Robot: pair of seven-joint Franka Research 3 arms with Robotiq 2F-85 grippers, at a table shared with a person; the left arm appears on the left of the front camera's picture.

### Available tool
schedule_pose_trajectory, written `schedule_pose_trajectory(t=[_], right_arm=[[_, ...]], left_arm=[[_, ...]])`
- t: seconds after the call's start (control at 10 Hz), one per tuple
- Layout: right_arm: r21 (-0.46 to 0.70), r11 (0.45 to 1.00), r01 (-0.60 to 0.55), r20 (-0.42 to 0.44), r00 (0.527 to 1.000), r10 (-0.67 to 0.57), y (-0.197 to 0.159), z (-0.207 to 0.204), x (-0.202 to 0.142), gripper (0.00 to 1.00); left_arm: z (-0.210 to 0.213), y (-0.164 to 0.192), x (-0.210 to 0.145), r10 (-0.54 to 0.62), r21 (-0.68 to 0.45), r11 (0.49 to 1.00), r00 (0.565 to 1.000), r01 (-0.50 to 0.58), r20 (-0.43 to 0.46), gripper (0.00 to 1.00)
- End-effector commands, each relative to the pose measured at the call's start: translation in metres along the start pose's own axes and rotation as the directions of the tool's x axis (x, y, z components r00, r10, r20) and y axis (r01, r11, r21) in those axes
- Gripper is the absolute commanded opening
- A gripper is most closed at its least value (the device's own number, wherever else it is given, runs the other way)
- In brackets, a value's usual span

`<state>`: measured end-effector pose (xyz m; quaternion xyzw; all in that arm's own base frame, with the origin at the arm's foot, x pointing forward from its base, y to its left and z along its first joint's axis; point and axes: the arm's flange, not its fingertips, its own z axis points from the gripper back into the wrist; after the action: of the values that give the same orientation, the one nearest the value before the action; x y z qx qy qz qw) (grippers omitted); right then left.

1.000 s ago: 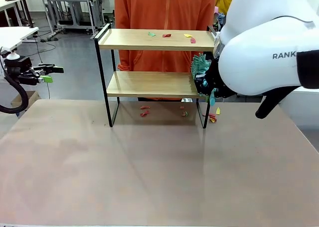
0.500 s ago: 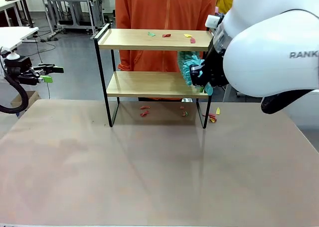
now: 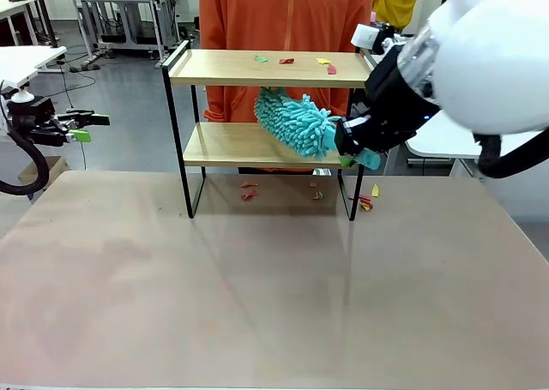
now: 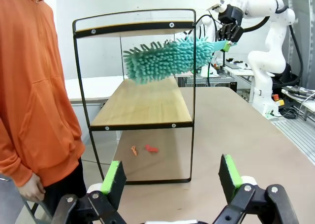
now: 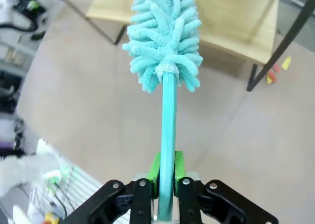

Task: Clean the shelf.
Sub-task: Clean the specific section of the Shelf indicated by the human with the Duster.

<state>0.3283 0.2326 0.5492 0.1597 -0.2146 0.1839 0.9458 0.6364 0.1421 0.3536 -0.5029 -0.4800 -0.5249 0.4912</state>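
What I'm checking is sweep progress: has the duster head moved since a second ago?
Yes. In the front view the duster has swung toward picture left, from the shelf's right end to over the middle of its lower board.

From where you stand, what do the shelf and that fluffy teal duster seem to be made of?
Shelf: boards look like light wood or wood-look laminate, matte, with faint grain; the frame looks like thin black-painted metal. Duster: head looks like soft chenille microfibre, with shaggy teal strands; its handle looks like smooth teal plastic, slightly glossy.
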Motion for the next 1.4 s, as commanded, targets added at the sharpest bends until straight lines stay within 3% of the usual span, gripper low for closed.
schedule_pose_trajectory(t=[0.0, 0.4, 0.7, 1.3], right_arm=[[0.112, 0.985, -0.128, -0.055, 0.989, 0.135, -0.015, 0.021, -0.016, 0.13], [0.288, 0.894, -0.343, -0.188, 0.895, 0.404, -0.023, 0.037, -0.036, 0.13], [0.366, 0.867, -0.339, -0.339, 0.819, 0.464, -0.041, 0.049, -0.061, 0.13], [0.37, 0.87, -0.327, -0.506, 0.714, 0.484, -0.079, 0.08, -0.124, 0.13]], left_arm=[[-0.001, -0.001, 0.003, -0.002, -0.005, 1.0, 1.0, 0.001, -0.004, 1.0], [-0.001, -0.001, 0.003, -0.002, -0.005, 1.0, 1.0, 0.001, -0.004, 1.0], [-0.001, -0.001, 0.003, -0.002, -0.005, 1.0, 1.0, 0.001, -0.004, 1.0], [-0.001, -0.001, 0.003, -0.002, -0.005, 1.0, 1.0, 0.001, -0.004, 1.0]])
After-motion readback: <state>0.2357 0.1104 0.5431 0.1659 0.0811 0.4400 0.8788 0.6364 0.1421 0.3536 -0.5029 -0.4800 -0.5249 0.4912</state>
